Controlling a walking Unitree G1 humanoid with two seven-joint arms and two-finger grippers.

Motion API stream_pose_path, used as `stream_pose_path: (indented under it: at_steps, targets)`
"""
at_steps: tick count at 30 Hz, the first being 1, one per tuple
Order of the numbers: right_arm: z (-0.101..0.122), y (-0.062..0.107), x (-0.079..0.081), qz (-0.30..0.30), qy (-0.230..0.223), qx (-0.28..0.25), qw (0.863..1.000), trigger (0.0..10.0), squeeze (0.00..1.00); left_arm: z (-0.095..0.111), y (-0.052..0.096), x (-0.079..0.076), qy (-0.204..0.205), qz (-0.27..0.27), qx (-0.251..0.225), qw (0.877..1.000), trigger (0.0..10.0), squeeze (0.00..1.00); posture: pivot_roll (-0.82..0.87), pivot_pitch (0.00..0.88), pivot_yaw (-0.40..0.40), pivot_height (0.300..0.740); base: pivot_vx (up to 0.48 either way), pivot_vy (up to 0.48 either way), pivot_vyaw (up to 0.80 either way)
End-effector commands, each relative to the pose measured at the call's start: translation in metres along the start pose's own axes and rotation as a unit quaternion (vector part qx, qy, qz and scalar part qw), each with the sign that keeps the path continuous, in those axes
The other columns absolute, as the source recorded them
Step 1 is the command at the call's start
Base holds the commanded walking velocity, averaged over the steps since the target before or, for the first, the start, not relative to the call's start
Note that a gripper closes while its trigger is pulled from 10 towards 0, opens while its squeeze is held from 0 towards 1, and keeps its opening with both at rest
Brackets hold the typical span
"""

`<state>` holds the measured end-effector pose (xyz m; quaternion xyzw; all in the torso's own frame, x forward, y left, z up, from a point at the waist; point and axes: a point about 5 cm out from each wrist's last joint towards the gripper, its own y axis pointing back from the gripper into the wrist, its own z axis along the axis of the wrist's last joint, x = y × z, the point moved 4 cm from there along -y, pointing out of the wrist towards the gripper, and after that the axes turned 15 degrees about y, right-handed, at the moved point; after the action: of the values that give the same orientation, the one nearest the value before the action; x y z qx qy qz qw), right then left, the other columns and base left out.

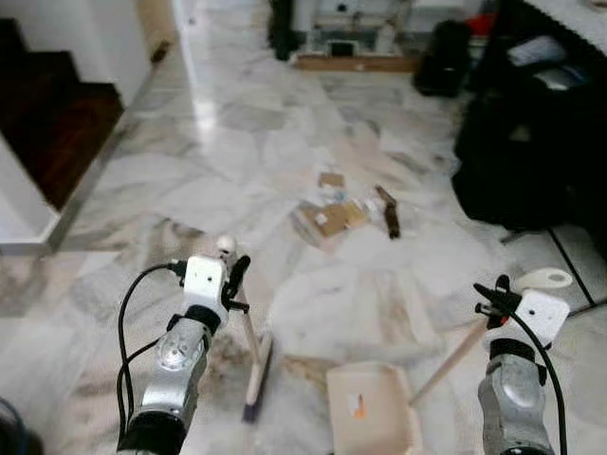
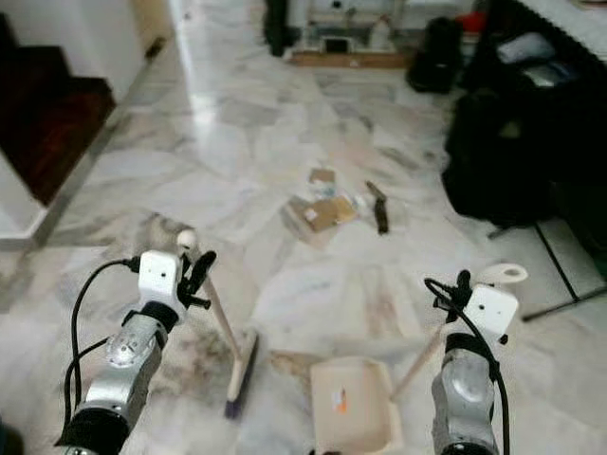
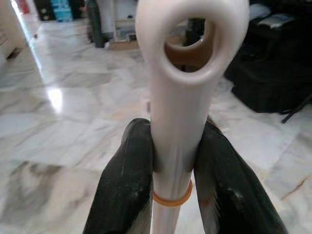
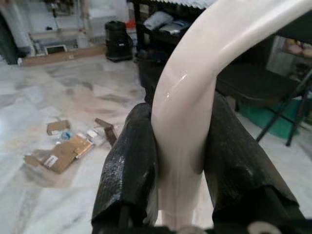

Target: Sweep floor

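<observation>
Left tool [image 1: 234, 275] clenched on the broom [image 1: 254, 365] handle just under its hanging loop, brush head resting on the floor [image 1: 190, 190] near the robot. Right tool [image 1: 497, 294] clamped round the pale handle of the dustpan [image 1: 372, 409], pan lying flat just right of the brush. Farther off, mid-floor: cardboard scraps [image 1: 327, 218] and a dark brown stick [image 1: 388, 210], well apart from the brush. Likely trouble: too long a reach, tilting the brush so bristles skip over flat card; or scattering bits right toward the black bags [image 1: 517, 152]
</observation>
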<state>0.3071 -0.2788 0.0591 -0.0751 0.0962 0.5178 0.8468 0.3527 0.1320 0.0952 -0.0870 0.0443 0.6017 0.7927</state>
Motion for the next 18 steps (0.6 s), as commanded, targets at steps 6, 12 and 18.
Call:
stream_pose_path:
  at_steps: [6, 12, 18]
  targets:
    - [0.0137, -0.0032, 0.0024, 0.001, -0.004, -0.029, 1.0, 10.0, 0.0, 0.0064, 0.0014, 0.0073, 0.001, 0.009, -0.015, 1.0, 10.0, 0.0, 0.08, 0.042, -0.01, 0.74, 0.0, 0.0, 0.0]
    - [0.0135, -0.0031, 0.0035, 0.006, -0.002, -0.03, 1.0, 10.0, 0.0, 0.0058, 0.0016, 0.0075, 0.002, 0.012, -0.016, 1.0, 10.0, 0.0, 0.08, 0.039, -0.014, 0.74, 0.21, 0.0, 0.0]
    - [0.016, -0.0049, 0.0052, 0.009, 0.002, -0.034, 0.999, 10.0, 0.0, 0.0061, 0.0012, 0.0082, 0.002, 0.015, -0.016, 1.0, 10.0, 0.0, 0.08, 0.048, -0.016, 0.74, 0.276, 0.0, 0.0]
